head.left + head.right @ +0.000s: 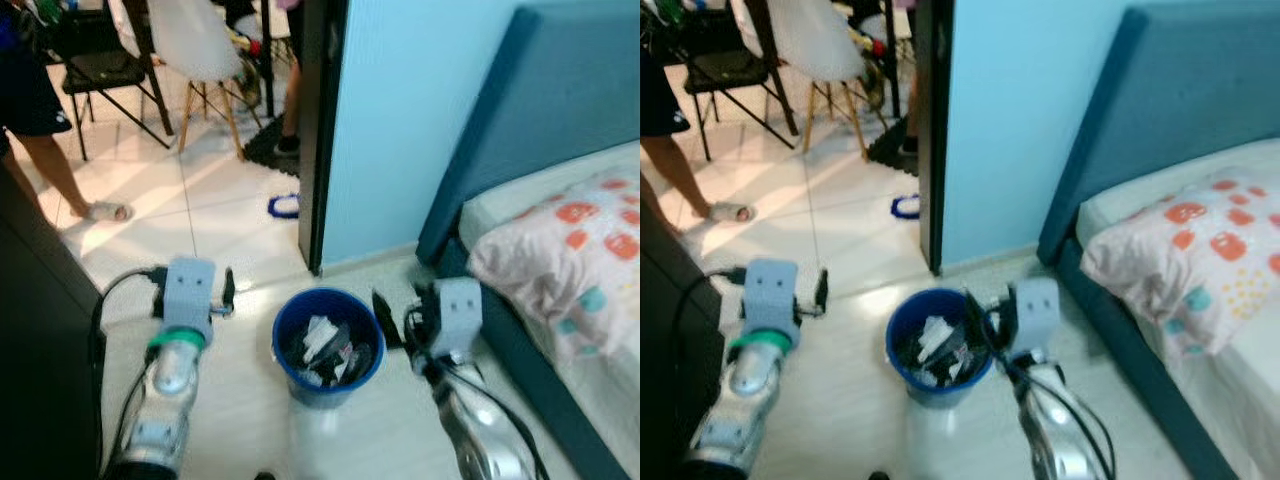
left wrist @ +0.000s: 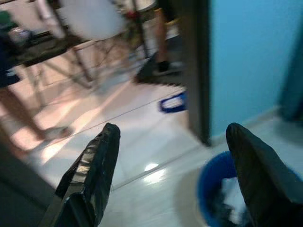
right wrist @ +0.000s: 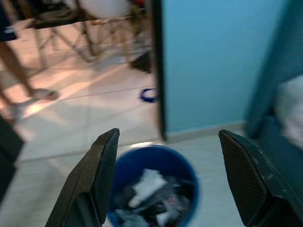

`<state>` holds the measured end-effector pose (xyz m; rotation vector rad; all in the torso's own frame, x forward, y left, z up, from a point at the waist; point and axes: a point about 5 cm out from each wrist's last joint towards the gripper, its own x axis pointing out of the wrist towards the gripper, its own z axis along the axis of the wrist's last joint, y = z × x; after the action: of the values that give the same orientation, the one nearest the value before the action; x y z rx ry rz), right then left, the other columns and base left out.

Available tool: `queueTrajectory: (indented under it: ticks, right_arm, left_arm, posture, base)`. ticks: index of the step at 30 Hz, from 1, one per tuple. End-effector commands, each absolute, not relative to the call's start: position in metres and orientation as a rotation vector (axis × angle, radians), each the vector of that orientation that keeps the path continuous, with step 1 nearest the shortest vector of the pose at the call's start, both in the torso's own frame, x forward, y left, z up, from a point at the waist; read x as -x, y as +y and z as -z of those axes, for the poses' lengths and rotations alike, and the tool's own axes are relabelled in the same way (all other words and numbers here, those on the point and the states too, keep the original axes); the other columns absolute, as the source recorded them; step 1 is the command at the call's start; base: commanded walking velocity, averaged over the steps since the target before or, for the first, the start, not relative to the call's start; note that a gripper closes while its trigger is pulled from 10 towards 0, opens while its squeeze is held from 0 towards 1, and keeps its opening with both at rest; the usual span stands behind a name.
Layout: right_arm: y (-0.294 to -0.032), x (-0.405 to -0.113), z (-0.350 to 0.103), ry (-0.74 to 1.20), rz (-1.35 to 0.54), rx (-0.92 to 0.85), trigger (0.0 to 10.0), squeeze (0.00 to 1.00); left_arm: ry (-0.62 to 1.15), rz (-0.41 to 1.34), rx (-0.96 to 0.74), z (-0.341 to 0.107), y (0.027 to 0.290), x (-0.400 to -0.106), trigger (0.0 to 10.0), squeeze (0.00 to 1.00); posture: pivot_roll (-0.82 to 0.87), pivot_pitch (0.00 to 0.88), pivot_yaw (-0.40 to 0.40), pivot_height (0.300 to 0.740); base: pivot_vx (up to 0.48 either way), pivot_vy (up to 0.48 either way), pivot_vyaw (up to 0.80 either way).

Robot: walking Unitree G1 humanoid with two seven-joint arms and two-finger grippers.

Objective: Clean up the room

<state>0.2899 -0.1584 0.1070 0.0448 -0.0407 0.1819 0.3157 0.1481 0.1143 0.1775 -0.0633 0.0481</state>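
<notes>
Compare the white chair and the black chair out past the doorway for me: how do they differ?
The white chair has a smooth moulded shell on splayed wooden legs; the black chair has a flat dark seat on thin black metal legs. The white chair stands nearer the dark door frame, the black chair further to the robot's left, near a person's leg. Both stand upright on the tiled floor.
</notes>
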Motion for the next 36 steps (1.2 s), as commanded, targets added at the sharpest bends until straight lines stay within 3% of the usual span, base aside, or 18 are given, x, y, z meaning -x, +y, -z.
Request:
queueTrajectory:
  ticks: [1,8,36]
  right_arm:
    - [-0.1557,-0.2881,-0.1023,-0.029,-0.19,-0.048,10.0,0.0]
    - [-0.1565,-0.2871,-0.1012,-0.029,-0.19,-0.047,10.0,0.0]
    - [-0.1545,-0.2857,-0.1,-0.027,-0.2,-0.048,10.0,0.0]
  left_arm:
    - [-0.024,-0.064,-0.166,-0.1085,0.1527,-0.3144,10.0,0.0]
    - [0.001,-0.056,-0.126,-0.1071,0.1487,-0.3152,10.0,0.0]
    - [0.017,-0.054,-0.105,-0.1084,0.1455,-0.3161,10.0,0.0]
  posture:
    - [-0.12,0.061,0.054,0.717]
    - [-0.12,0.061,0.054,0.717]
    - [-0.12,0.074,0.056,0.717]
  base:
    - [0.0,0.0,-0.56]
    - [0.0,0.0,-0.08]
    - [0.0,0.0,-0.8]
